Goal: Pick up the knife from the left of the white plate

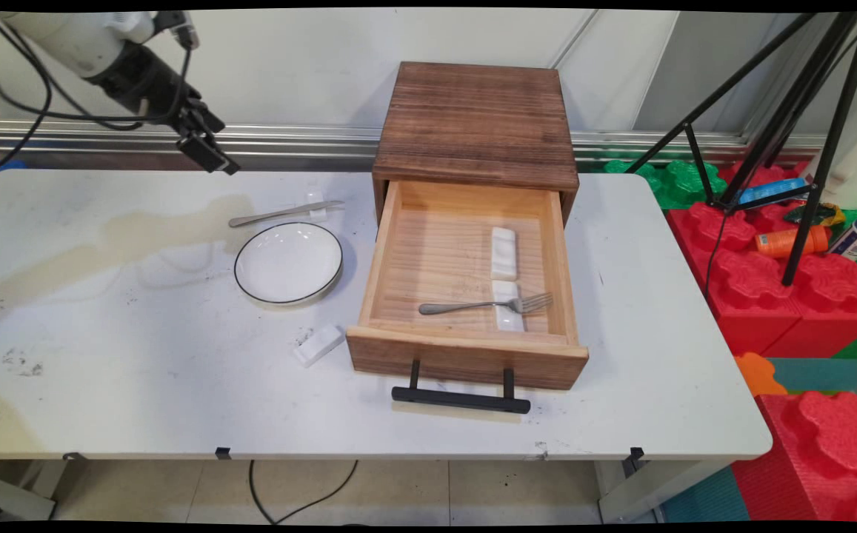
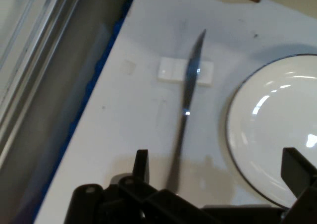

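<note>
Hovering: gripper (image 2: pixel 215 167) hung above the knife (image 2: pixel 188 105), fingers spread wide, holding nothing.
Knife: lay on its white rest (image 2: pixel 171 69) beside the plate (image 2: pixel 277 130).
Drawer (image 1: pixel 465 274): stood open, fork (image 1: pixel 484 304) inside.

White arm (image 1: pixel 72 37), black cables (image 1: pixel 21 104)

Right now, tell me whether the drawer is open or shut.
Open. The drawer is pulled out of its wooden box, showing a fork and two white rests inside.

Gripper (image 1: pixel 209 152) raised at upper left, angled down and to the right, fingers (image 2: pixel 142 165) spread wide apart, empty; black cables hanging from arm.
</note>
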Controlling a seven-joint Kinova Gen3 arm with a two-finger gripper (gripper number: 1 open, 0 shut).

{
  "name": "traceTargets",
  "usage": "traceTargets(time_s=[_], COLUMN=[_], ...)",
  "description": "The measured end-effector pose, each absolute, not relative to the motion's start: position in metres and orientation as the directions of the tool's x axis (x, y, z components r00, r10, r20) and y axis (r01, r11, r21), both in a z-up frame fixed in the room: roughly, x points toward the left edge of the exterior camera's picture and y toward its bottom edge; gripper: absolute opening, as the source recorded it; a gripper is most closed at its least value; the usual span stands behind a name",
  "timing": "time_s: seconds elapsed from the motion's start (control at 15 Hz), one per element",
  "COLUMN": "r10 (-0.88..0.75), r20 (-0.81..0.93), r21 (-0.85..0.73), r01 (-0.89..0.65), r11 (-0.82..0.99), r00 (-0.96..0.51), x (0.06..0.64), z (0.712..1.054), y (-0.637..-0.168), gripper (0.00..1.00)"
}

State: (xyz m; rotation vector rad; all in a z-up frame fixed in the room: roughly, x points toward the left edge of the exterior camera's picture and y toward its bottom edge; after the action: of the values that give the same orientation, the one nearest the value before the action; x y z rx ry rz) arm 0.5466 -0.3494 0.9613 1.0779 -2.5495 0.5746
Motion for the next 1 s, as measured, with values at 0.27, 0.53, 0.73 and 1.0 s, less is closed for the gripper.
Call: traceTargets(time_s=[0.27,0.53,0.73,1.0], r10=[-0.605,-0.599,-0.589,-0.568], r20=[0.391,0.341,0.297,0.243], r21=[-0.260,-0.268,-0.262,-0.243], r01=[-0.713,-0.686,-0.658,-0.616], r11=[0.651,0.677,0.706,0.749], r00=[-0.694,-0.724,-0.751,-0.786], x=[0.550,0.553,0.555,0.556], z=[0.950,0.935,0.920,0.896], y=[-0.384,-0.417,-0.439,-0.465], gripper=[1.00,1.00,1.00,1.00])
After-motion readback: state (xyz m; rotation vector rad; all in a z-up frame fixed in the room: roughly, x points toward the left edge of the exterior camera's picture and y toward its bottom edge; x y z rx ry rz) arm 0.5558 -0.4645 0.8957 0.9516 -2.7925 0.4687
